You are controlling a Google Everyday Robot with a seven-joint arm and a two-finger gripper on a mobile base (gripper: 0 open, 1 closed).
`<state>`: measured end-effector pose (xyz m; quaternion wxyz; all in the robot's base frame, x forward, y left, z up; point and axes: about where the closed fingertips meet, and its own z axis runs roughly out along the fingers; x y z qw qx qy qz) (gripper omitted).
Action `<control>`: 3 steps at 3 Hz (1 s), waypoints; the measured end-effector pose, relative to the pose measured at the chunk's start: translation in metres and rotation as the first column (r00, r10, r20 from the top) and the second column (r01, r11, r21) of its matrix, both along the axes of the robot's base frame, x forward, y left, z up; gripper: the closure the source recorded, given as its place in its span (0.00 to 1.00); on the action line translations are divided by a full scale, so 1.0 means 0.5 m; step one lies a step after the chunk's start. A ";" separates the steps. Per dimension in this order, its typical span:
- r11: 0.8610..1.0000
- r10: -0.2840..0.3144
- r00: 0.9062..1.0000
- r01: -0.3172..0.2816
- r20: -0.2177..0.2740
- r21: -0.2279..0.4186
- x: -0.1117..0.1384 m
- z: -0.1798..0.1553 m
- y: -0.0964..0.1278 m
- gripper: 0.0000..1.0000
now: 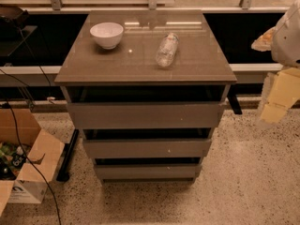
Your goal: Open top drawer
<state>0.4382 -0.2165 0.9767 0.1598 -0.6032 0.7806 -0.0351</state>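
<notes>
The top drawer [143,115] is the widest of three flat grey-brown fronts on a low cabinet in the middle of the camera view. A dark gap above the front shows its interior. My gripper [275,102] is at the right edge of the view, pale yellow below a white arm housing [288,36]. It hangs in the air to the right of the cabinet at a height above the cabinet top, apart from it and touching nothing.
A white bowl [107,34] and a clear plastic bottle [167,49] on its side lie on the glossy cabinet top [140,67]. The middle drawer [147,148] and bottom drawer [147,171] are below. An open cardboard box [28,168] and a black cable [35,172] are on the floor at left.
</notes>
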 end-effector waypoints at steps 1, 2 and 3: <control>1.000 0.003 1.000 -0.003 0.004 0.005 0.001 -0.002 0.003 0.00; 0.998 0.025 0.999 -0.027 0.037 0.048 0.007 -0.019 0.028 0.00; 0.991 0.029 0.997 -0.039 0.076 0.131 0.013 -0.063 0.067 0.00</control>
